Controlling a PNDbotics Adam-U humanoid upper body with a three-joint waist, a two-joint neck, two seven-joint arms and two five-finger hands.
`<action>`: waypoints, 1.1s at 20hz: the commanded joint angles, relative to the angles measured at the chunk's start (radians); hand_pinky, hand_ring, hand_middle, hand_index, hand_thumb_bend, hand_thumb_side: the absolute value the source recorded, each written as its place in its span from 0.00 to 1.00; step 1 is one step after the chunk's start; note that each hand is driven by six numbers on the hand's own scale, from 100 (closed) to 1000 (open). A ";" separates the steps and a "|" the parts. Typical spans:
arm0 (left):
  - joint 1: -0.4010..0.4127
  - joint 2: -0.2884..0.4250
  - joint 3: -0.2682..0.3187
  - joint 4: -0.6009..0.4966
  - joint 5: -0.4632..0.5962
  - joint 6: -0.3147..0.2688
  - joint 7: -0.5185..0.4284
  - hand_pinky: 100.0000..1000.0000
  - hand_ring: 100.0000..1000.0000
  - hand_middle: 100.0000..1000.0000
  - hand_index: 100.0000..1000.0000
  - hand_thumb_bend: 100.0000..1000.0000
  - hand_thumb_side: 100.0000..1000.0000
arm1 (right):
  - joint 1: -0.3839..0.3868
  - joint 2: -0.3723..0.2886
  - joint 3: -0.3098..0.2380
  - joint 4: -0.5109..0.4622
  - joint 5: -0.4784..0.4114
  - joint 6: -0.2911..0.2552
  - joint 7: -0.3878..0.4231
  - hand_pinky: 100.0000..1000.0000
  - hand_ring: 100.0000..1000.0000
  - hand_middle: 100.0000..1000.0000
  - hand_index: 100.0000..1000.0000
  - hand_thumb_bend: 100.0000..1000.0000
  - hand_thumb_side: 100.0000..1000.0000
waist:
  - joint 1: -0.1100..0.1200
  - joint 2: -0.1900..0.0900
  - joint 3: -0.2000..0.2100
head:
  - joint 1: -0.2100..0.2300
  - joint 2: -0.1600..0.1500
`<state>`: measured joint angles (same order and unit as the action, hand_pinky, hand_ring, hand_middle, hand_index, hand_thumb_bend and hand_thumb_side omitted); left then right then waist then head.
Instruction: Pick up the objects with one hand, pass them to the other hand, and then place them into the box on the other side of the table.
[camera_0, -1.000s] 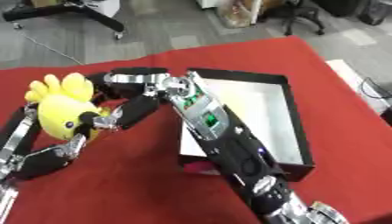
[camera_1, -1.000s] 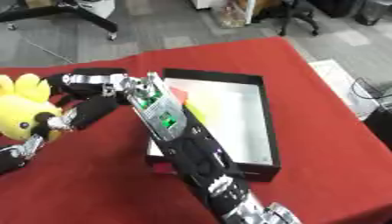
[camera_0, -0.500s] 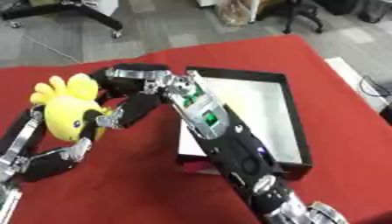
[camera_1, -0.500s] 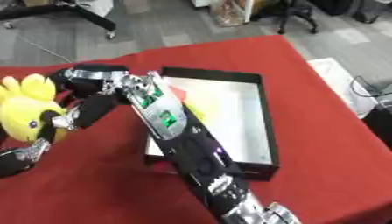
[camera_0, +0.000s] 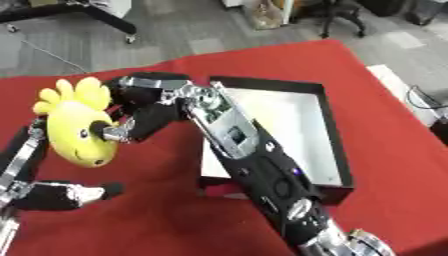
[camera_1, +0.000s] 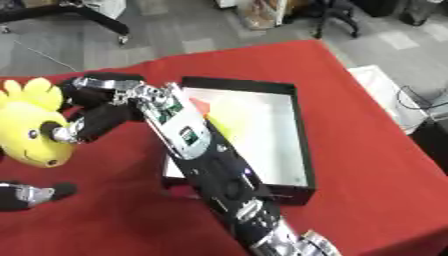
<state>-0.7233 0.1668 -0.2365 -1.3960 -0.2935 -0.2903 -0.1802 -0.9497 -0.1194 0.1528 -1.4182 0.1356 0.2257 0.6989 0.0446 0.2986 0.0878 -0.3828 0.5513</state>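
Note:
A yellow plush toy with a smiling face and a petal crest hangs above the left of the red table. My right hand reaches across from the lower right, its fingers curled onto the toy's right side and face. My left hand sits at the left edge. One of its fingers runs up the toy's left side, and a lower one stands apart beneath the toy. The black box with a white inside lies right of centre. It holds an orange and yellow thing, mostly hidden by my right arm.
The red cloth table ends at its far edge and at the right side, with grey floor beyond. Chair bases stand on the floor at the back. My right forearm lies over the box's left wall.
The lower part of my left hand has dropped away from the toy's underside. My right hand's fingers have closed further over the toy's face. The toy stays almost in place.

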 joint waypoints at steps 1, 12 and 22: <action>-0.008 0.022 0.024 -0.019 -0.031 0.023 0.026 1.00 0.79 0.57 0.81 1.00 0.47 | -0.015 -0.012 -0.004 -0.026 -0.017 0.016 -0.009 0.81 0.87 0.73 0.47 0.00 0.00 | 0.011 -0.013 0.003 | -0.006 -0.004; 0.040 0.076 0.081 -0.012 -0.067 0.175 0.277 1.00 0.78 0.56 0.80 1.00 0.43 | 0.007 -0.053 -0.042 -0.084 -0.088 0.074 -0.096 0.80 0.86 0.72 0.47 0.00 0.00 | 0.008 -0.030 -0.019 | -0.017 0.021; 0.179 0.248 0.140 -0.095 0.030 0.203 0.351 1.00 0.76 0.54 0.76 0.66 0.44 | 0.094 -0.255 -0.103 -0.128 -0.173 0.019 -0.192 0.81 0.86 0.72 0.48 0.00 0.00 | 0.019 -0.080 -0.088 | 0.041 0.092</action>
<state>-0.5354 0.3617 -0.1122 -1.4577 -0.2812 -0.0878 0.1617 -0.8414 -0.3263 0.0645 -1.5237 -0.0323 0.2618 0.5166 0.0523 0.2616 -0.0036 -0.3515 0.6339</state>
